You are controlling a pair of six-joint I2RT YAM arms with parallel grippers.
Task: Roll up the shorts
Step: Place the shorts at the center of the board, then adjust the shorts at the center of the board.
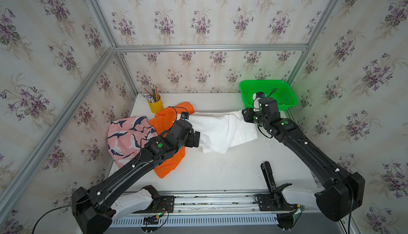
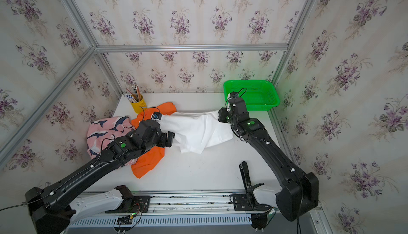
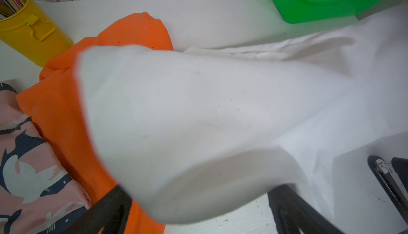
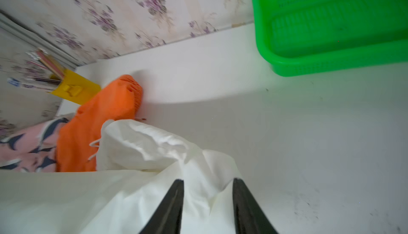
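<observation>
Top views first: where do the shorts lie? — K.

Centre of the table (image 1: 220,175): white shorts (image 1: 220,131), stretched crosswise between the two arms. Far edge pulled straight, near part sagging in loose folds. Just to their left, orange shorts (image 1: 169,116), partly under the left arm; the white pair overlaps their edge. Against the table's left edge, shark shorts (image 1: 125,137), crumpled, touching the orange. All three loose, none rolled. — M.

And the left gripper (image 1: 195,139)? — K.

Sits at the left end of the white pair in both top views. Left wrist view: fingers (image 3: 106,210) spread wide, a blurred fold of white cloth lying across the gap, pinched by neither. Released. Orange and shark cloth show beside that fold. — M.

The right gripper (image 1: 247,115)? — K.

At the right end of the white pair, just in front of the basket (image 1: 266,82). Right wrist view: fingers (image 4: 174,202) parted, bunched white cloth lying between them. Not clenched. Whether a pad touches the cloth, cannot tell. Same view: the white waistband is gathered up, its drawstring (image 4: 95,146) lying on the orange cloth. — M.

What else stands there? — K.

Basket is green, in the far right corner. Yellow cup (image 1: 155,108) holding pencils (image 1: 154,92) at the back, just beside the orange shorts. — M.
</observation>
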